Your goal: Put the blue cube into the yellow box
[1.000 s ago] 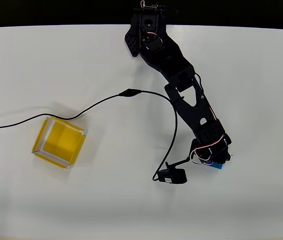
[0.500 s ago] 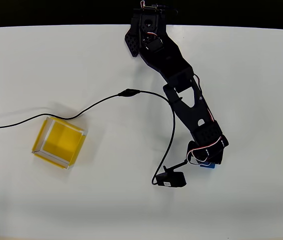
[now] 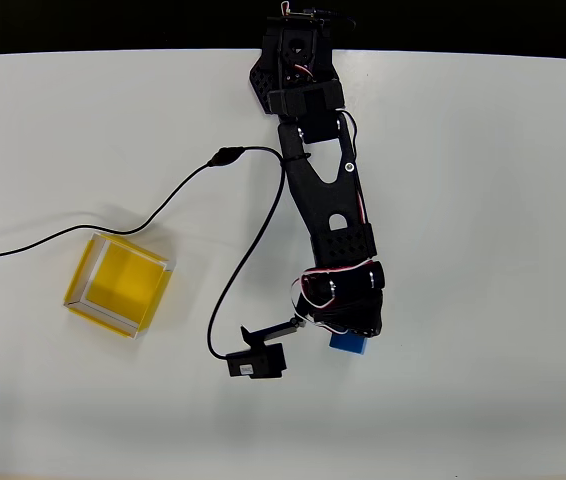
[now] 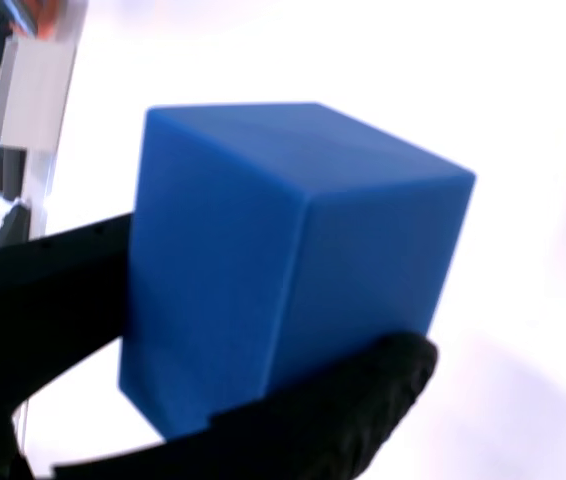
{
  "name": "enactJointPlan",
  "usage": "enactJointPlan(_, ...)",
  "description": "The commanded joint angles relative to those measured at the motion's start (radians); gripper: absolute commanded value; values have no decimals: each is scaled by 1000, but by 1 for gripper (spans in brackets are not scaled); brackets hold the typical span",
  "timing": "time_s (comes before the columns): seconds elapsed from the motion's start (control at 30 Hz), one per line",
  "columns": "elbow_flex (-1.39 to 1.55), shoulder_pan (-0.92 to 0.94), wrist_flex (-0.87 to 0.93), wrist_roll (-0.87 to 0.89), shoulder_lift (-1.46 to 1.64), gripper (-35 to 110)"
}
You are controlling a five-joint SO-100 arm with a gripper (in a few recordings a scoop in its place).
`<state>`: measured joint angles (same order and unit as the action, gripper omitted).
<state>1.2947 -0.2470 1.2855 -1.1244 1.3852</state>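
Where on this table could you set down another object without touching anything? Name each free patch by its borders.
Free: the right side of the table, beyond the arm; the front strip below the box and gripper, which holds the cube; the back left corner above the cable. Crowded: the middle, between box and arm, where the cable runs.

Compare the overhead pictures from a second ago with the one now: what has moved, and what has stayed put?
The arm has swung leftward in the overhead view, toward the yellow box, carrying the blue cube with it. The claw has closed on the cube, as the wrist view shows. The black cable and its small module have trailed left too. The yellow box and the table have not moved.
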Motion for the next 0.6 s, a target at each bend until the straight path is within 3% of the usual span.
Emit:
enactJointPlan(0.0, 110, 175, -21, -87, 327, 14)
enactJointPlan(0.27, 265, 535, -123, -265, 495, 14)
enactJointPlan(0.57, 302, 785, -351, -400, 485, 13)
